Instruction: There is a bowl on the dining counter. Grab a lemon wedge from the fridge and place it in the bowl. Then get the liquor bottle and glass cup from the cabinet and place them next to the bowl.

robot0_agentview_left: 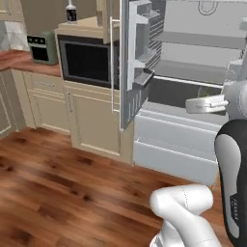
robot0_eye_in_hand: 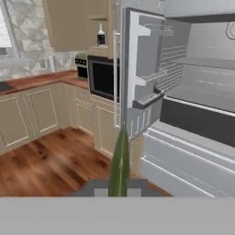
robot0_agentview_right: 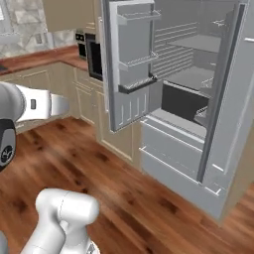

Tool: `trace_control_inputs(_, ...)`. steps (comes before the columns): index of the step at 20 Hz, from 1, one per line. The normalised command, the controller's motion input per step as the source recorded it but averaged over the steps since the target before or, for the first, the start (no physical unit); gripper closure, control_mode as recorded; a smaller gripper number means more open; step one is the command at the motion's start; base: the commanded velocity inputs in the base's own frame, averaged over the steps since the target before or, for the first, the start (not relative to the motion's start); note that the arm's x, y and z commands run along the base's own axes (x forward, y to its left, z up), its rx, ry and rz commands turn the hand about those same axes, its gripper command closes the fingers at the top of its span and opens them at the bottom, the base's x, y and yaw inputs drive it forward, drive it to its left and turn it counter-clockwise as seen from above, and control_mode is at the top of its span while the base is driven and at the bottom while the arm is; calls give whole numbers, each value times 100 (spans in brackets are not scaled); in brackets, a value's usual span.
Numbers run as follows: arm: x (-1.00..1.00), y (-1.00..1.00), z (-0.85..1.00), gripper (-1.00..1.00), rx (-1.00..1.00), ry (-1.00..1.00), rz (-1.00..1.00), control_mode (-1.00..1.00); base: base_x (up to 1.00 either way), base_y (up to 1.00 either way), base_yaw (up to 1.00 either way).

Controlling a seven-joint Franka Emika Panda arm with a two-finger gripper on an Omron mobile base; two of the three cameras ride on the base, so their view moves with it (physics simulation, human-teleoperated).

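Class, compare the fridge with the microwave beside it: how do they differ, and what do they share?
The fridge is pale grey; the microwave is black-fronted. The fridge's doors stand open, showing shelves; the microwave's door is shut. The fridge reaches the floor; the microwave sits above cabinet doors. Both stand along the same wall.

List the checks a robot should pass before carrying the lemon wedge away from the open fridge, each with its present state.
1. Lemon wedge between the fingertips: ok, a thin yellow-green sliver rises there.
2. Gripper shut on it: ok.
3. Hand outside the fridge: ok, the hand view looks at its open doors from outside.
4. Way to the bowl: cannot tell.
5. Liquor bottle upright in the open cabinet: ok.
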Motion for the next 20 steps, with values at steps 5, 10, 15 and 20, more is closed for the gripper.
trace_control_inputs(5,0,0,0,100,0,0,0,100,-75,-35,70)
trace_control_inputs(10,0,0,0,100,0,0,0,100,-73,-29,71)
trace_control_inputs(15,0,0,0,100,0,0,0,100,-67,-24,72)
trace_control_inputs(20,0,0,0,100,0,0,0,100,-66,-27,73)
